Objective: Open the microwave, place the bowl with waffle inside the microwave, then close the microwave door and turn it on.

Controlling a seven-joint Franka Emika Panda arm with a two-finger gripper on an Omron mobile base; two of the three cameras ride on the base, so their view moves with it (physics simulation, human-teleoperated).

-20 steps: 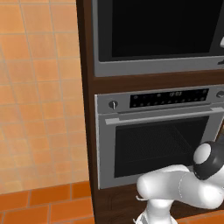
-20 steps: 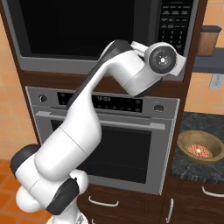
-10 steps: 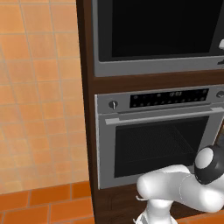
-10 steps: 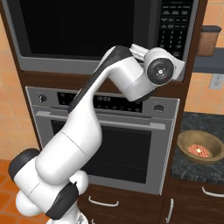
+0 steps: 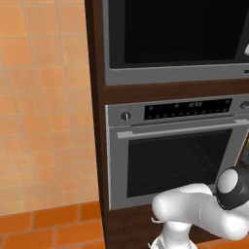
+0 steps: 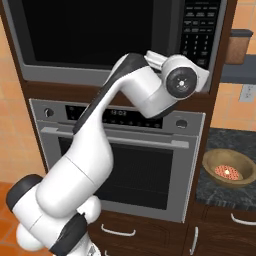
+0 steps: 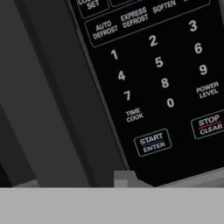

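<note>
**A:** Where is the microwave (image 6: 115, 40)?

**B:** Built into the brown cabinet column, directly above the grey oven (image 6: 125, 160). Its door (image 6: 90, 32), the wide black glass panel in a grey frame, sits flush and shut. The keypad (image 6: 199, 27) is the black strip on the right side of the door.

**A:** And the tool relative to it?

**B:** In the right base view the arm (image 6: 100, 150) reaches up across the oven front, and its round wrist sits at the microwave's lower right corner, just in front of the bottom of the keypad. The hand view looks straight at the keypad from very close, tilted, with the door's dark edge running down the left.

**A:** Is the tool open or closed?

**B:** I cannot tell; the fingers are not clear in any picture.

**A:** What can be read on the keypad?

**B:** Digits 1 through 9 and 0, then "AUTO DEFROST", "EXPRESS DEFROST", "SOFTEN", "TIME COOK", "POWER LEVEL", "START ENTER" (image 7: 152, 142) and "STOP CLEAR" (image 7: 209, 124). "START ENTER" lies lowest in the hand view.

**A:** And the bowl?

**B:** A brown wooden bowl (image 6: 231, 167) stands on the dark counter (image 6: 210, 185) right of the oven, near the counter's left edge, with a round reddish waffle (image 6: 228, 172) inside. It is well apart from the tool.
</note>
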